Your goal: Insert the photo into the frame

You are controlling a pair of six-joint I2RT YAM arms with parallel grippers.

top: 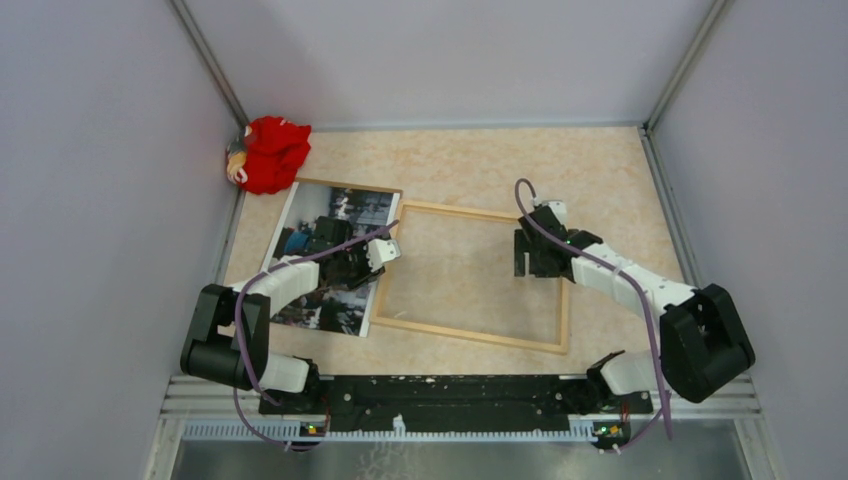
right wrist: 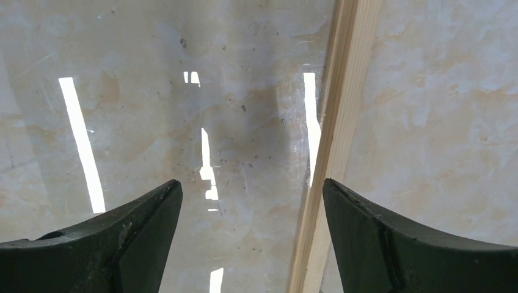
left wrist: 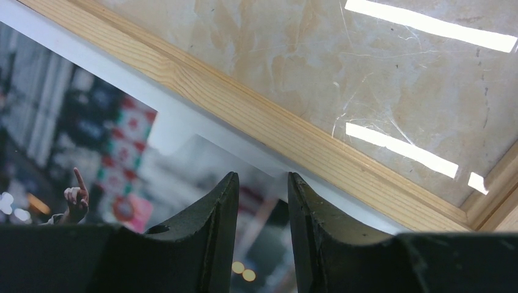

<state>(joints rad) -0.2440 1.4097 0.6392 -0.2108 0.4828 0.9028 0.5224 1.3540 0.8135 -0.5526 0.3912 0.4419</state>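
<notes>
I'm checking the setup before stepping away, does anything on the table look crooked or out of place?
The frame lies skewed to the table edges. A red doll-like toy is slumped in the far left corner, unrelated to framing. The photo lies beside the frame; nothing looks spilled or damaged.

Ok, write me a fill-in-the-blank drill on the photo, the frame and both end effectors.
In the top view, the photo lies to the ____ of the frame.
The left end effector is above the ____.
The right end effector is wide ____ over the frame's rail.
Missing words: left; photo; open.
</notes>
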